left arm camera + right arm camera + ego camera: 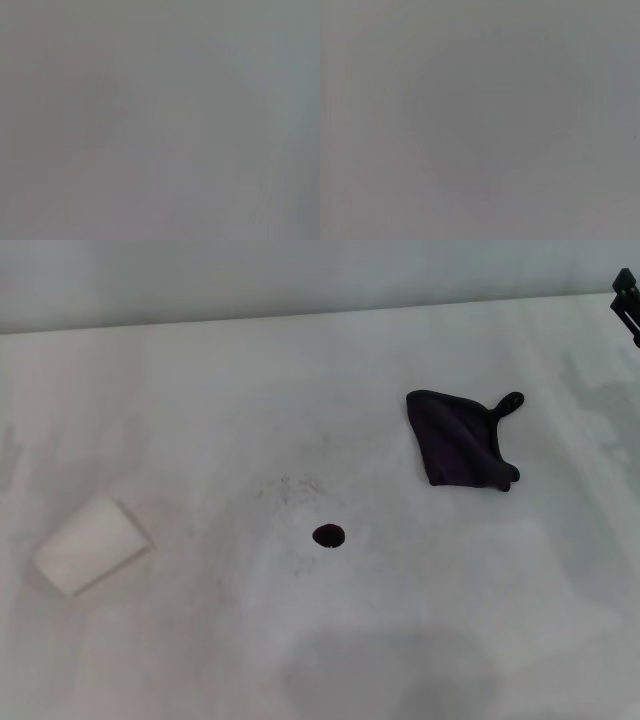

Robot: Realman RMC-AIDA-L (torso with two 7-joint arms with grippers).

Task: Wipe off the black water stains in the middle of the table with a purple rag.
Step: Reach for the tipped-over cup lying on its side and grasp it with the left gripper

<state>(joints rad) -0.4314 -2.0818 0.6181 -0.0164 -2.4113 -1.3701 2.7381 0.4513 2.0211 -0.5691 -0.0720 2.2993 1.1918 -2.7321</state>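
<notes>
The black water stain (328, 536) is a small round glossy blot near the middle of the white table (200, 660). The purple rag (457, 441) lies flat to the right of it and farther back, with its loop tab pointing to the far right. Nothing touches the rag. A small black part of my right gripper (626, 298) shows at the far right edge of the head view, well away from the rag. My left gripper is out of view. Both wrist views show only plain grey.
A white rectangular block lies at the left of the table. A faint grey speckled smudge (290, 490) sits just behind the stain. The table's far edge runs along the back wall.
</notes>
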